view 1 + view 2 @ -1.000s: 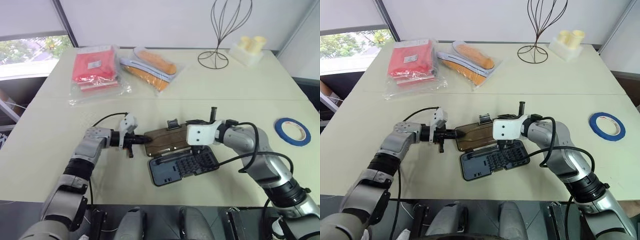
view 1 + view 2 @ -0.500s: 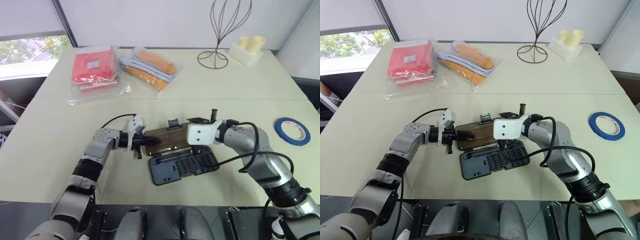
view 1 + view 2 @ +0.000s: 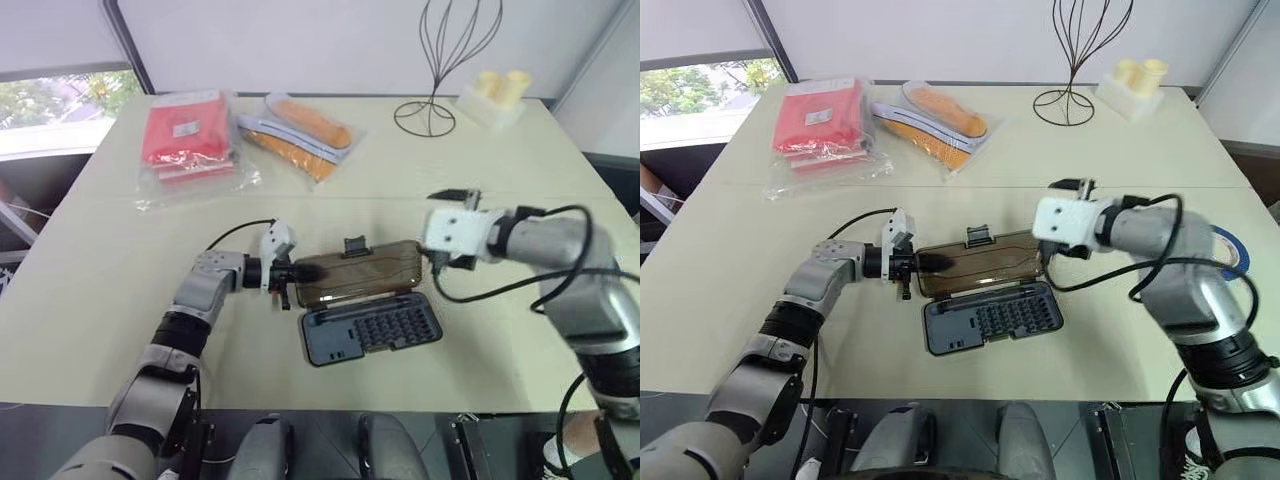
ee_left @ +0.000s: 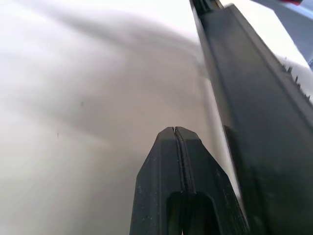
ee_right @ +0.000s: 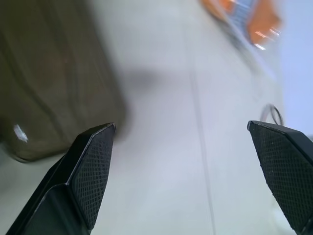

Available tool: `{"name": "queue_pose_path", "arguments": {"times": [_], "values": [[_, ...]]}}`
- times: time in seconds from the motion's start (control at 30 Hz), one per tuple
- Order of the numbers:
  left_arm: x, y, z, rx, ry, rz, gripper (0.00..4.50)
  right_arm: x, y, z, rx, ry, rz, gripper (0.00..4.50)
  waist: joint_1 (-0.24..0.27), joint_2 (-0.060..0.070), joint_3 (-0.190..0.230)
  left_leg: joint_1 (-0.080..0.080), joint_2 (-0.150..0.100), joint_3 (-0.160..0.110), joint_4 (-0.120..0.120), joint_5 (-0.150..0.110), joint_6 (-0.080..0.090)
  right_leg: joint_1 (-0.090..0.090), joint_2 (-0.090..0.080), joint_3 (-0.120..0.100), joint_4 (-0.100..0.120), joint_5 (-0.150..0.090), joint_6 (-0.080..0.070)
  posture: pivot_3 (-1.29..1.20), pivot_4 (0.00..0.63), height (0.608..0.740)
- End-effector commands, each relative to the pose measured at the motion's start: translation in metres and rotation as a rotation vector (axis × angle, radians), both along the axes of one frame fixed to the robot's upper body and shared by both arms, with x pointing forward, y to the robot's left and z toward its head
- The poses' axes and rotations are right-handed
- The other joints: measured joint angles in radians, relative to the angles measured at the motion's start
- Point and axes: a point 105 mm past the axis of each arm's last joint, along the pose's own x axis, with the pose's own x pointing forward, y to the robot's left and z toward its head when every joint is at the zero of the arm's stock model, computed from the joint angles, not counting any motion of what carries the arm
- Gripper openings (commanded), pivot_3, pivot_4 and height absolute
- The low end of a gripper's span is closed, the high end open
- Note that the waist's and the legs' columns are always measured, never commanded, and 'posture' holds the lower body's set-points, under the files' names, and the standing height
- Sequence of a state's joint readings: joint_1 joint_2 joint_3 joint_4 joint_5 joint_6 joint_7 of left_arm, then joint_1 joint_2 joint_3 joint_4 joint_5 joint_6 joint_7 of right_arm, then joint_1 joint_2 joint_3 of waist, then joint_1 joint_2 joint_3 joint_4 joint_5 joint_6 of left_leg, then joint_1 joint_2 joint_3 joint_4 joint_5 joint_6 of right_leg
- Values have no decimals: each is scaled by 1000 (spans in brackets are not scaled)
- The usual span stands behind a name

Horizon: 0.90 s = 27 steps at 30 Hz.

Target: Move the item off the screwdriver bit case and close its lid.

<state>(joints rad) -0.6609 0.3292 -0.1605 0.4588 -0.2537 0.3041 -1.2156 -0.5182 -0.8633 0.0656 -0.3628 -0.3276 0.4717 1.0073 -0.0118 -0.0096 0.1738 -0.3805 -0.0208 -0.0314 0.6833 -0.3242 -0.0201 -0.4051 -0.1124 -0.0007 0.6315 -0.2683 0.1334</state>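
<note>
Table [image 3: 100, 260]: right arm hides most of blue tape [image 3: 1232, 243].

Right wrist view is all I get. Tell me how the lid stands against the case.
Observer: The lid lies wide open behind the screwdriver bit case, not closed.
Operator: Report the left hand.
Observer: The left hand, fingers shut, sits at the lid's left end.
Operator: Locate the tape.
Observer: The blue tape roll lies on the table near its right edge, off the case, partly behind the right arm.
</note>
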Motion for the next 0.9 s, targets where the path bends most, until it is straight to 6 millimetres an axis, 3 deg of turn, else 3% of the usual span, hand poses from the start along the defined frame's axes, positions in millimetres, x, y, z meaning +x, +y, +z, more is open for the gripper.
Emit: {"name": "queue_pose_path", "arguments": {"times": [0.03, 0.37, 0.63, 0.9], "values": [[-1, -3, 22, -41, -55, -40, 0, -5, -7, 24, 29, -38, -20, 4471, 0, 0, 0, 0, 0, 0, 0, 0, 0, 0, 0, 0, 0, 0, 0, 0, 150, 740], [-27, -6, 33, 3, -40, -216, 0, 1, -46, 45, 31, -87, -174, 4471, -1, 0, 0, -1, 0, 0, 0, 0, 0, -1, 0, 0, 0, 0, 0, 0, 150, 740], [-41, -13, 36, 30, -30, -320, 0, 3, -51, 46, 37, -100, -196, 4471, -1, 0, 0, -2, 0, 0, 0, 1, -1, -2, 0, 0, 0, 0, 0, 0, 150, 740], [-55, -23, 19, 66, 15, -403, 0, 0, -49, 44, 40, -96, -194, 4471, -1, 0, 0, -2, 0, 0, 0, 1, -1, -2, 0, 0, 0, 0, 0, 0, 150, 740]]}}
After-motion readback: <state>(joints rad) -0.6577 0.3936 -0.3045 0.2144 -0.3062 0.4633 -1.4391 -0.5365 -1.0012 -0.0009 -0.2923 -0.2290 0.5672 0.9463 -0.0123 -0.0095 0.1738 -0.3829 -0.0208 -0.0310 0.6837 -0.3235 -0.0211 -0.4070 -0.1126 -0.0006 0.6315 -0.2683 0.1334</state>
